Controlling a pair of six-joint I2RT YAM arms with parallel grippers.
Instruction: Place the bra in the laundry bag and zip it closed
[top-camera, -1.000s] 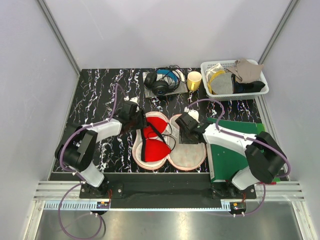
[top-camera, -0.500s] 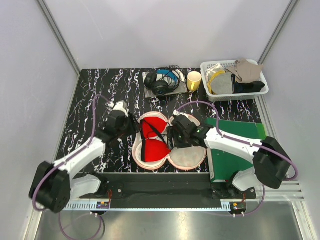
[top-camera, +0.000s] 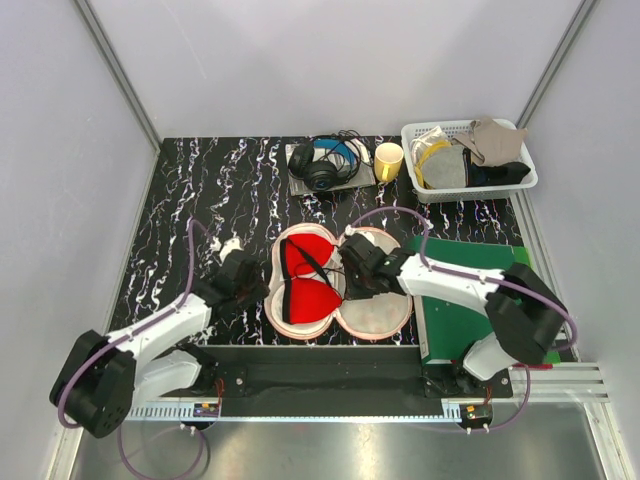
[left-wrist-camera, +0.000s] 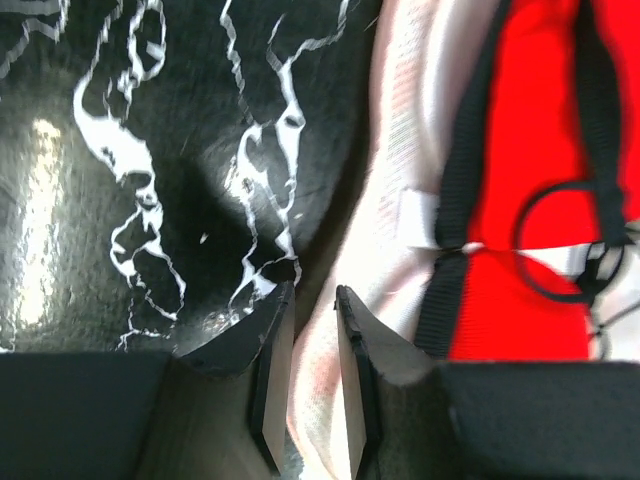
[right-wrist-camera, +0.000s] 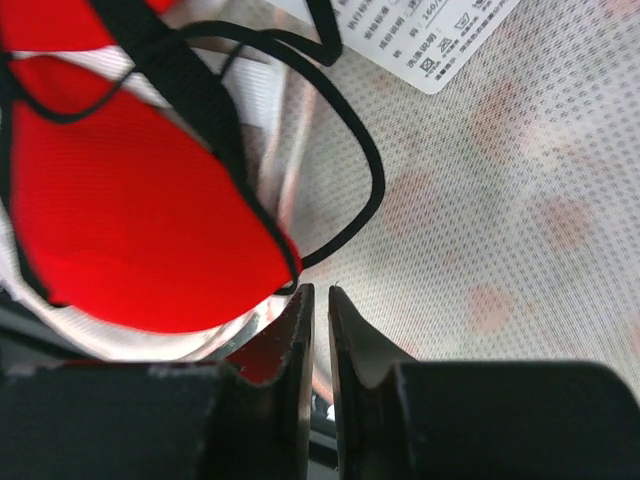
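Bra (top-camera: 305, 280), two bright red padded cups with thin black straps, lies in the left lobe of the open bag (top-camera: 378, 312). The bag is a peach, two-lobed pouch with a pale dotted mesh lining and a white label (right-wrist-camera: 430, 40). Left gripper (left-wrist-camera: 312, 298) is just above the bag's soft pink left rim, its dark wedge-shaped fingers (left-wrist-camera: 268, 370) slightly apart and empty. Right gripper (right-wrist-camera: 318, 292) sits at the seam between the lobes, jaws nearly together; whether they grip anything cannot be told. Glossy black, white-veined table (top-camera: 190, 200) lies beneath.

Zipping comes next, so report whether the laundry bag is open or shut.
Open. The laundry bag lies spread in two halves, the bra in its left half, the right half's pale inside bare.
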